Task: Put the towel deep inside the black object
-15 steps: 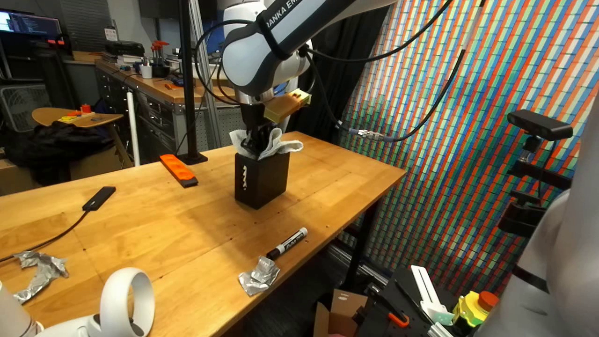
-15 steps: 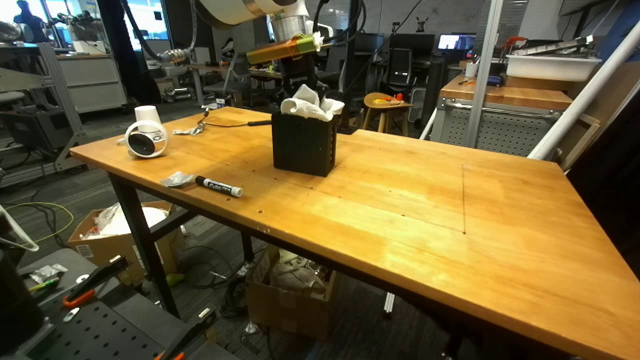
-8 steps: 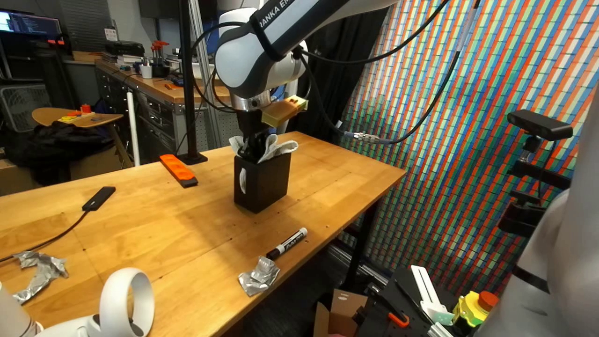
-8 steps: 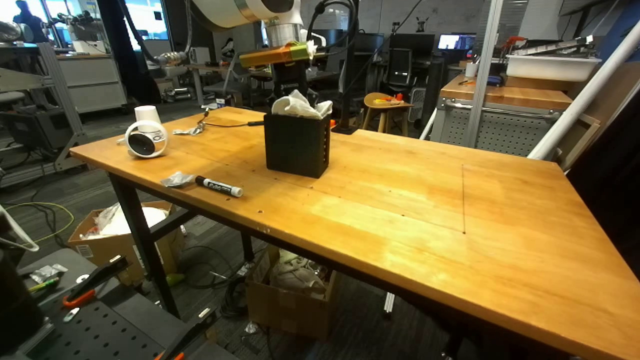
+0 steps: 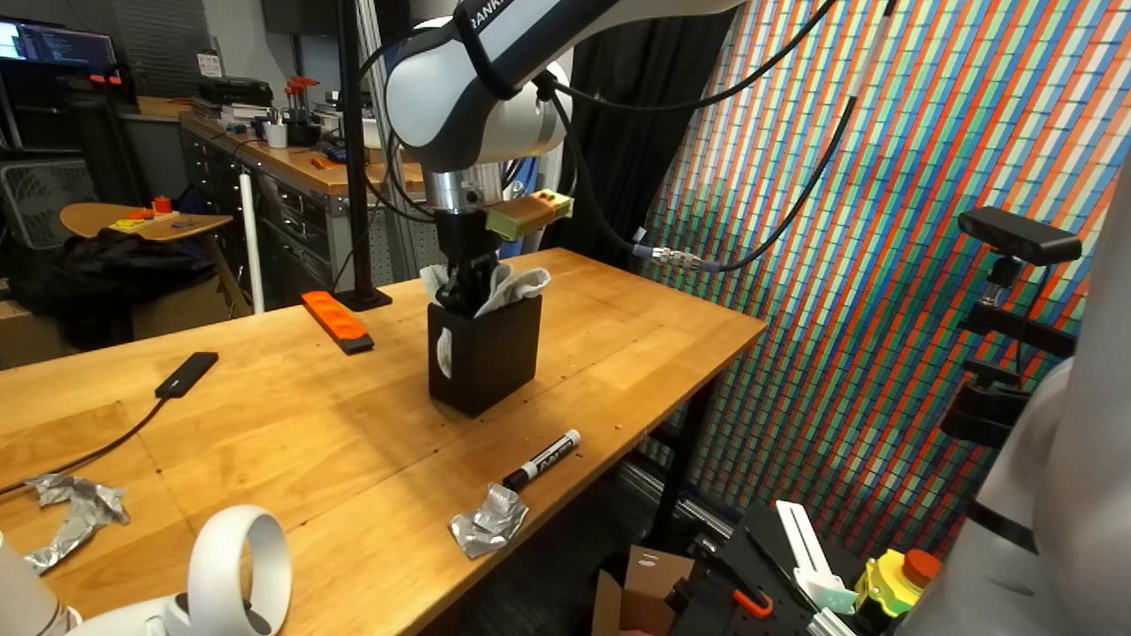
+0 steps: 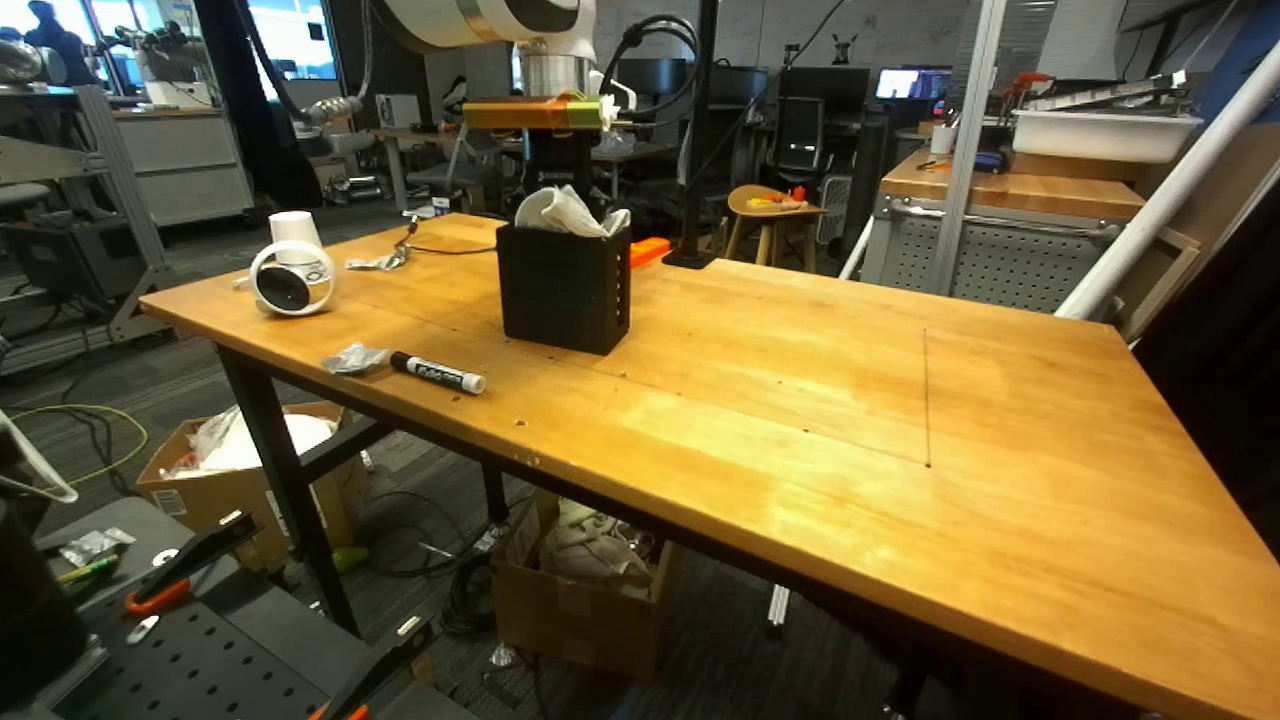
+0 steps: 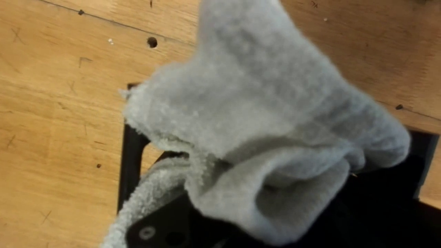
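1. Count one towel (image 7: 262, 103), pale grey and wrinkled, and one black box (image 5: 492, 353), upright on one wooden table (image 5: 618, 353).
2. Find the towel partly down inside the box and partly bunched above its rim in both exterior views. In an exterior view, count two folds showing, one on each side of the single gripper (image 5: 464, 296).
3. See the gripper pointing down into the mouth of the box, with both jaws together and fingertips hidden among towel and box walls. Cannot tell about any towel pinched between them.
4. In the wrist view, see the towel spread over much of the mouth, with one curled hollow in its folds.
5. On the box, count one pale oblong patch (image 5: 444, 352) on a narrow side, and notice small holes (image 6: 623, 290) on the opposite one.
6. Count one marker pen (image 5: 542, 460) near the table's edge, with a crumpled silver scrap (image 5: 490, 521) just beside its black end; find a second silver scrap (image 5: 79, 512) well apart.
7. Also count one orange-topped bar (image 5: 337, 322), one black post (image 5: 356, 177), one small black device (image 5: 186, 374) on a cable, and one white ring (image 5: 215, 570).
8. Count one amber block (image 5: 528, 215) above the gripper.
9. On the floor in an exterior view, count two cardboard boxes (image 6: 580, 625); farther back, one stool (image 6: 772, 207).
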You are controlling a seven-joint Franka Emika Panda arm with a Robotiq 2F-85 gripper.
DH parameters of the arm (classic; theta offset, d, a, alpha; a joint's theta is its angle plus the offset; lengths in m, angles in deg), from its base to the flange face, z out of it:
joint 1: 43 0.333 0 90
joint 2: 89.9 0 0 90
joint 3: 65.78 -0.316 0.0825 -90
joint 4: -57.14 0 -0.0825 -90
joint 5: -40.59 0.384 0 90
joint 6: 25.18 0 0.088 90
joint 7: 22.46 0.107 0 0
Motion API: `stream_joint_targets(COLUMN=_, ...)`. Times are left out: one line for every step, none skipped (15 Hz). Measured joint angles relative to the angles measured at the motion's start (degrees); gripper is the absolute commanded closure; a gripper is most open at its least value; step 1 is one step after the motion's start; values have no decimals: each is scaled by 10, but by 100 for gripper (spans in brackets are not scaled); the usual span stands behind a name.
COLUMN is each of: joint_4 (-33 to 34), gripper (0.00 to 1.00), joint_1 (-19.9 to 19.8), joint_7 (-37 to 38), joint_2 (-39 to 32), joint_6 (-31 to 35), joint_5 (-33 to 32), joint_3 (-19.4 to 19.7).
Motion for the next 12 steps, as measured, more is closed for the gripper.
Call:
stream_joint_targets(joint_4=2, gripper=100, joint_1=0, joint_7=0, joint_2=-1, joint_6=0, joint_5=0, joint_3=0)
stream_joint_targets(joint_4=4, gripper=100, joint_1=0, joint_7=0, joint_2=-1, joint_6=0, joint_5=1, joint_3=0)
stream_joint_targets(joint_4=7, gripper=100, joint_1=0, joint_7=0, joint_2=0, joint_6=0, joint_5=1, joint_3=0)
stream_joint_targets(joint_4=12, gripper=100, joint_1=-1, joint_7=1, joint_2=0, joint_6=1, joint_5=3, joint_3=0)
stream_joint_targets(joint_4=17, gripper=100, joint_1=-1, joint_7=1, joint_2=3, joint_6=1, joint_5=3, joint_3=1)
stream_joint_targets(joint_4=22, gripper=100, joint_1=-2, joint_7=1, joint_2=6, joint_6=1, joint_5=3, joint_3=2)
stream_joint_targets(joint_4=28, gripper=100, joint_1=-3, joint_7=2, joint_2=13, joint_6=1, joint_5=3, joint_3=4)
stream_joint_targets(joint_4=33, gripper=100, joint_1=-4, joint_7=2, joint_2=20, joint_6=1, joint_5=3, joint_3=5)
stream_joint_targets(joint_4=36, gripper=100, joint_1=-6, joint_7=3, joint_2=28, joint_6=0, joint_5=3, joint_3=7)
stream_joint_targets(joint_4=38, gripper=100, joint_1=-7, joint_7=4, joint_2=37, joint_6=0, joint_5=3, joint_3=9)
stream_joint_targets(joint_4=38, gripper=100, joint_1=-9, joint_7=5, joint_2=46, joint_6=-2, joint_5=3, joint_3=12)
stream_joint_targets(joint_4=38, gripper=100, joint_1=-10, joint_7=7, joint_2=54, joint_6=-6, joint_5=2, joint_3=15)
